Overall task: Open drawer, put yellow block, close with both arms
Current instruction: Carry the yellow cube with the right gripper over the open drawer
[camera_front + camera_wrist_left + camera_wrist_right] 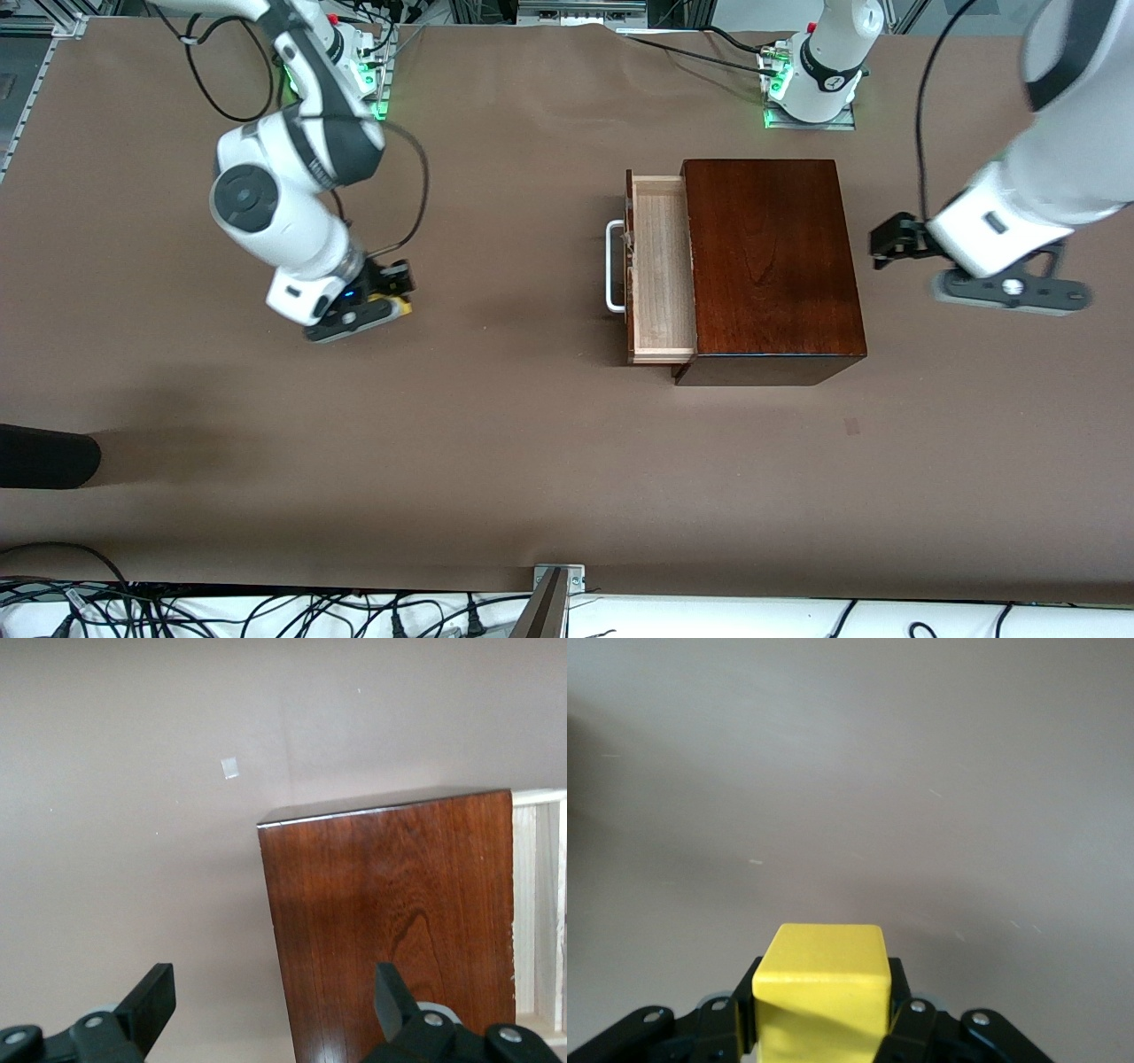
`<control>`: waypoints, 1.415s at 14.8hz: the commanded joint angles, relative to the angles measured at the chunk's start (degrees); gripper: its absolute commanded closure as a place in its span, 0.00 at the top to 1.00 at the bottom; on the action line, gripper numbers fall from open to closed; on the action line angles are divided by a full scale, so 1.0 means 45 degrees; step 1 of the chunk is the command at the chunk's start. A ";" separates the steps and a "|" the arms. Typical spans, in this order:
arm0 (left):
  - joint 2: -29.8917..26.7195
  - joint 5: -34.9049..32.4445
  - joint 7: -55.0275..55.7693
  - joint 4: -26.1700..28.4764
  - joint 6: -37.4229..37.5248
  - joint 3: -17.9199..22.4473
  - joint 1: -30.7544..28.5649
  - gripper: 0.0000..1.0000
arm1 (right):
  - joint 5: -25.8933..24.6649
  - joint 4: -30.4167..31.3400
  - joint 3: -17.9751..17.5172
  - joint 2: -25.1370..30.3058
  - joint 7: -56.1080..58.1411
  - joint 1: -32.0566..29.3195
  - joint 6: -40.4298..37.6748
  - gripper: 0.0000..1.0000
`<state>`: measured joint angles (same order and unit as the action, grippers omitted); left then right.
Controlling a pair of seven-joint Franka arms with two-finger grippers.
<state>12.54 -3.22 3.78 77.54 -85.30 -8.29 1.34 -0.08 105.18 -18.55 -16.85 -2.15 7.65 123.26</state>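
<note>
The glossy mahogany box stands mid-table. Its drawer is pulled out toward the right arm's end, pale wood inside, nothing in it, with the white handle in front. My right gripper is well above the bare table toward the right arm's end, shut on the yellow block. The right wrist view shows the block clamped between the fingers. My left gripper hangs open and empty beside the box's back end. The left wrist view shows its gripper over the box's edge, with the drawer past it.
A brown mat covers the table. A dark rounded object pokes in at the right arm's end, near the front camera. A metal bracket and cables lie along the front edge. A small patch marks the mat.
</note>
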 commanded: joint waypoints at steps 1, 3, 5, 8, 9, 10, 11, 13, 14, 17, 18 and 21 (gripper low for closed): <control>-0.2373 0.0716 -0.0274 0.3408 -0.1959 0.1041 0.0307 1.00 | -0.0858 -0.1280 -0.0429 -0.0260 0.0438 0.1204 -0.0594 0.02; -0.2979 0.0735 -0.0156 0.3940 -0.2021 0.1062 0.0288 1.00 | -0.2028 -0.2314 -0.0429 -0.0862 0.0438 0.2494 -0.0905 0.02; -0.3022 0.0794 -0.0292 0.4001 -0.1885 0.1004 0.0190 1.00 | -0.3045 -0.3446 -0.0429 -0.1565 0.0497 0.3491 -0.1451 0.02; -0.2962 0.0911 -0.0313 0.3863 -0.1904 0.1042 0.0190 1.00 | -0.3849 -0.5573 -0.0390 -0.2814 0.0692 0.5383 -0.2331 0.02; -0.2962 0.0911 -0.0293 0.3863 -0.1865 0.1042 0.0190 1.00 | -0.3869 -0.6528 -0.0312 -0.3341 0.0673 0.6048 -0.2720 0.02; -0.2962 0.0911 -0.0312 0.3863 -0.1788 0.1042 0.0190 1.00 | -0.3947 -0.7485 -0.0312 -0.3888 0.0673 0.6480 -0.3188 0.00; -0.2962 0.0892 -0.0313 0.3844 -0.1787 0.1042 0.0190 1.00 | -0.4160 -0.8365 -0.0312 -0.4377 0.0692 0.6890 -0.3541 0.00; -0.2982 0.0892 -0.0196 0.3824 -0.1787 0.0965 0.0209 1.00 | -0.4570 -0.9483 -0.0312 -0.5062 0.0692 0.7848 -0.3778 0.00; -0.2963 0.0892 -0.0215 0.3805 -0.1768 0.0945 0.0209 1.00 | -0.4785 -0.9719 -0.0312 -0.5258 0.0692 0.8180 -0.3720 0.00; -0.2962 0.0872 -0.0098 0.3648 -0.1728 0.0847 0.0306 1.00 | -0.5351 -0.9839 -0.0292 -0.5416 0.1042 0.8981 -0.3506 0.00; -0.2962 0.0872 -0.0098 0.3648 -0.1728 0.0847 0.0346 1.00 | -0.5431 -0.9839 -0.0292 -0.5475 0.1179 0.9100 -0.3350 0.00; -0.2962 0.0872 -0.0098 0.3648 -0.1728 0.0847 0.0326 1.00 | -0.5471 -0.9839 -0.0292 -0.5844 0.2135 0.9258 -0.2940 0.00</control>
<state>0.11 -0.74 3.45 93.64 -92.70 -4.71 2.67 -23.69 63.52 -20.25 -40.86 3.90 48.56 109.59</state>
